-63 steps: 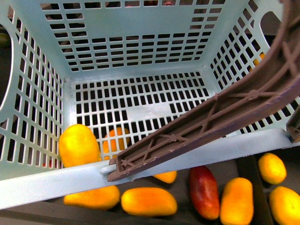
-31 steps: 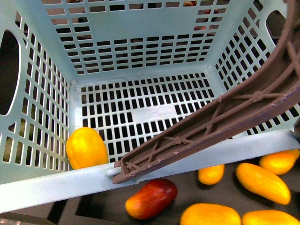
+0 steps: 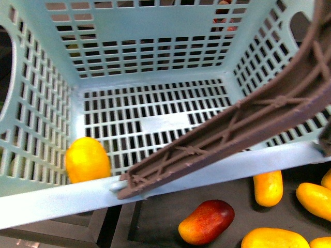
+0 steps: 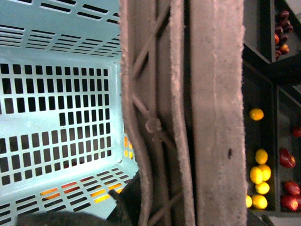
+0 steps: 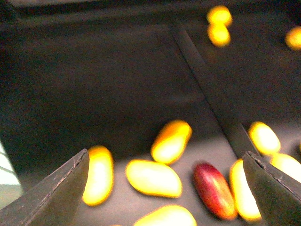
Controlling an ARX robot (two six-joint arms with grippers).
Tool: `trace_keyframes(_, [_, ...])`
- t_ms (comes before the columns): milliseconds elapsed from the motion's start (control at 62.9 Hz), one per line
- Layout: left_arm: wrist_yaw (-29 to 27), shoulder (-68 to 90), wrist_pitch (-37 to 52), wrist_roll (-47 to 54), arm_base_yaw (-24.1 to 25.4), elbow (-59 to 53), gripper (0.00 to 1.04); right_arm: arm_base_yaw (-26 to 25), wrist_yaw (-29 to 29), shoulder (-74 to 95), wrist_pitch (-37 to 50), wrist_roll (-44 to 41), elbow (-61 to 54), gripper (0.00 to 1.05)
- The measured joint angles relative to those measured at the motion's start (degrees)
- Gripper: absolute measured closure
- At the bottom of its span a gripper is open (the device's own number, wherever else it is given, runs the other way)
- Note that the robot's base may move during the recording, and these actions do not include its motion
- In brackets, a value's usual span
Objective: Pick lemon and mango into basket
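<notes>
Left gripper: can't tell its state. The left wrist view is mostly filled by the brown handle (image 4: 207, 113) running right past the lens, and a dark shape (image 4: 123, 205) shows at the lower edge. To one side of the handle is the slotted base of the basket (image 4: 56, 117). To the other are dark shelf bays with small round yellow fruit (image 4: 256, 114) and red fruit (image 4: 287, 157); lemons or not, can't tell.

Front view, left to right:
- The light teal basket, seen from above, takes up most of the frame.
- One mango (image 3: 87, 160) lies inside it in the near-left corner, touching the near wall.
- The handle crosses diagonally from the near rim (image 3: 51, 204) up to the far right, with its lower end resting on that rim.
- Nearer than the rim, outside the basket, is the dark desk (image 3: 155, 227) with a red-and-yellow fruit (image 3: 207, 222) on it.
- Right of that fruit are the loose mangoes (image 3: 268, 187), yellow-orange and lying apart from each other.

Right gripper (image 5: 164, 155): fingers (image 5: 61, 188) spread wide with nothing between them, hanging over the desk. That view is blurred. Under it lie several yellow mangoes and one red fruit, and a dark divider strip (image 5: 211, 94) runs across the desk beside them.
</notes>
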Motion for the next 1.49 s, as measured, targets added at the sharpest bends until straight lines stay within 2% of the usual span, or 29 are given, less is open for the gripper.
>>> trace_keyframes(159, [1.0,0.0,0.0,-0.5,-0.3,0.0,0.91,-14.3,-11.6,15.6,14.0,-11.8,0.8,0.09])
trace_keyframes(222, [0.9,0.0,0.0,-0.5,-0.3,0.0,0.91,-17.5,-15.5,20.2,16.4,-15.4,0.9,0.09])
trace_keyframes(334, [-0.5,0.0,0.0,-0.3,-0.2,0.0,0.91,-23.8,-25.7,30.3,20.3,-28.4,0.9,0.09])
trace_keyframes(445, [-0.5,0.0,0.0,-0.1,-0.2,0.0,0.91,-27.3,-30.9,36.3,21.4,-37.9,1.3,0.09])
trace_keyframes(620, [0.2,0.0,0.0,-0.3,-0.2,0.0,0.91,-28.5,-34.4,45.3,21.9,-47.5,3.8,0.09])
trace_keyframes(826, [0.4,0.0,0.0,-0.3,-0.2,0.0,0.91,-26.5,-34.0,57.1,22.3,-56.4,9.2,0.09])
trace_keyframes(1064, [-0.3,0.0,0.0,-0.2,-0.1,0.0,0.91,-23.3,-34.0,67.3,20.6,-58.8,17.0,0.09])
trace_keyframes(1493, [-0.1,0.0,0.0,-0.2,-0.1,0.0,0.91,-21.1,-35.2,82.6,18.7,-58.9,28.0,0.09])
